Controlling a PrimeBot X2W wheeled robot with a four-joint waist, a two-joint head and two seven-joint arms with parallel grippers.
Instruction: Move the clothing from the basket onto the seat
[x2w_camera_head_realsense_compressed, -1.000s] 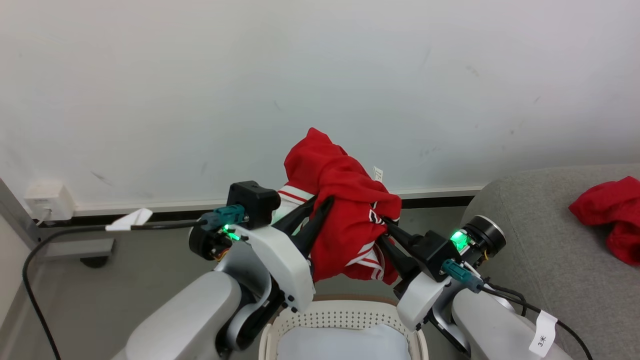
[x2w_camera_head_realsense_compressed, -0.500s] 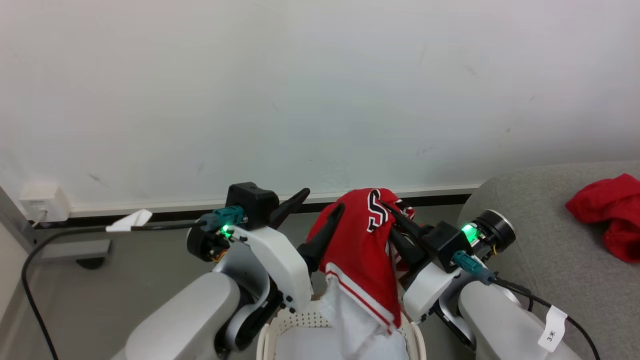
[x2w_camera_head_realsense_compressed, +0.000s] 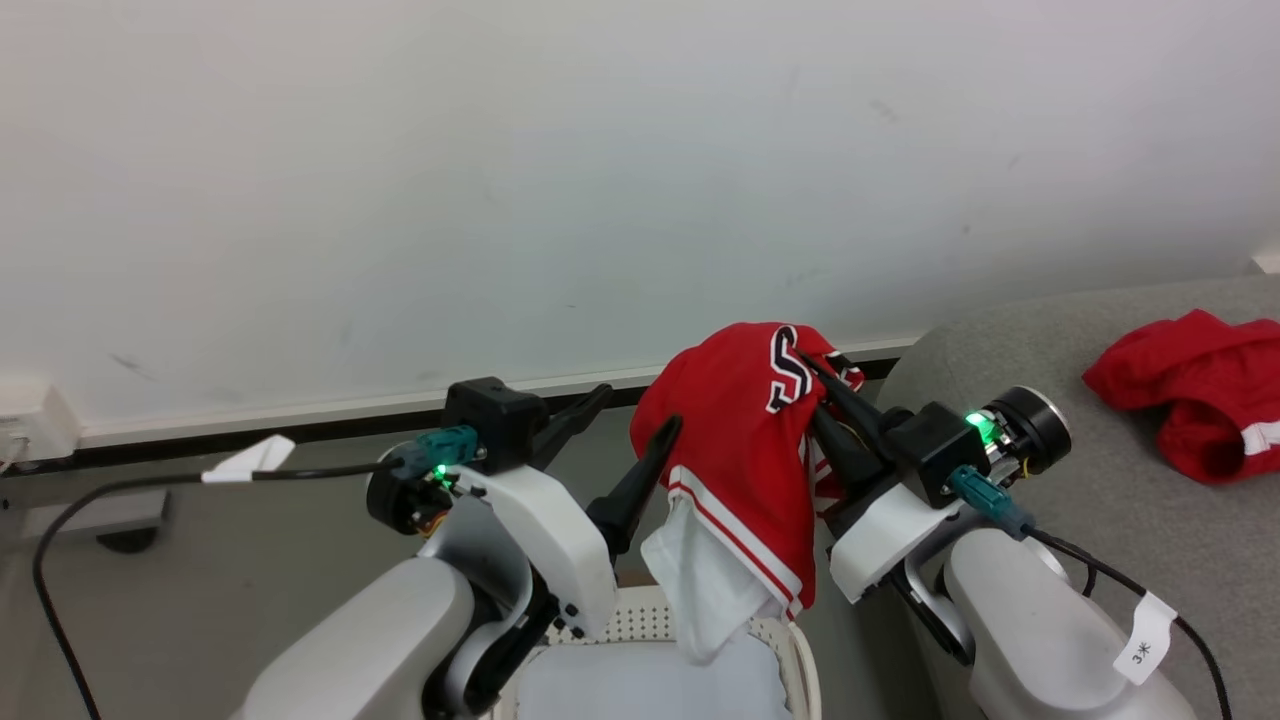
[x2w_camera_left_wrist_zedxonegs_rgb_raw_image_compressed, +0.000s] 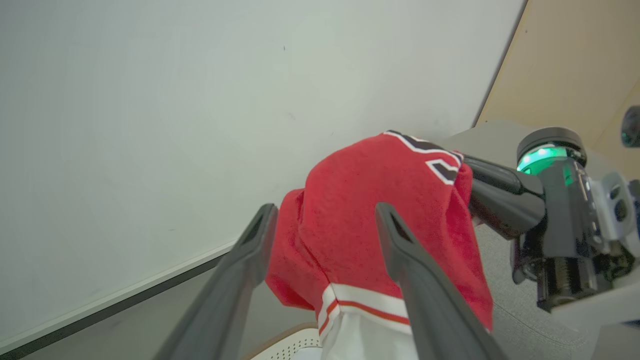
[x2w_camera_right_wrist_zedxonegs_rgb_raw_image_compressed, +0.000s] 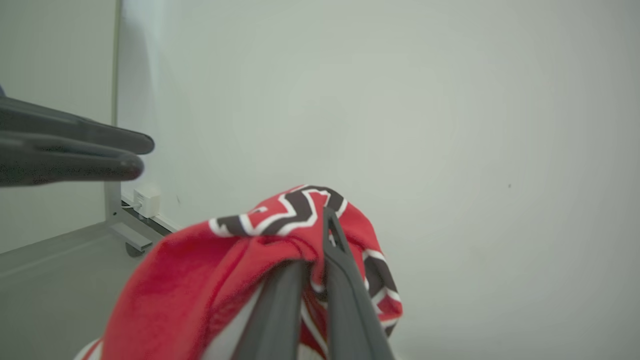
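Observation:
My right gripper (x2w_camera_head_realsense_compressed: 812, 368) is shut on a red garment (x2w_camera_head_realsense_compressed: 740, 450) with white and red striped trim, which hangs down over the basket (x2w_camera_head_realsense_compressed: 806, 665). In the right wrist view the shut fingers (x2w_camera_right_wrist_zedxonegs_rgb_raw_image_compressed: 345, 300) pinch the garment (x2w_camera_right_wrist_zedxonegs_rgb_raw_image_compressed: 200, 280) near its black and white lettering. My left gripper (x2w_camera_head_realsense_compressed: 636, 410) stands open just left of the cloth, touching nothing. The left wrist view shows its spread fingers (x2w_camera_left_wrist_zedxonegs_rgb_raw_image_compressed: 415, 270) in front of the garment (x2w_camera_left_wrist_zedxonegs_rgb_raw_image_compressed: 345, 210). The grey seat (x2w_camera_head_realsense_compressed: 1000, 360) lies to the right, and on it rests another red garment (x2w_camera_head_realsense_compressed: 1190, 390).
A pale blue-white liner cloth (x2w_camera_head_realsense_compressed: 650, 685) lies in the basket. A white wall (x2w_camera_head_realsense_compressed: 500, 180) with a dark skirting strip stands close ahead. A black cable (x2w_camera_head_realsense_compressed: 150, 478) runs from my left wrist over the grey floor (x2w_camera_head_realsense_compressed: 250, 560). A wall socket (x2w_camera_head_realsense_compressed: 20, 425) sits far left.
My left gripper opened and let go of the red garment, which now hangs from the right gripper alone. The head camera has turned right, bringing more of the seat into view.

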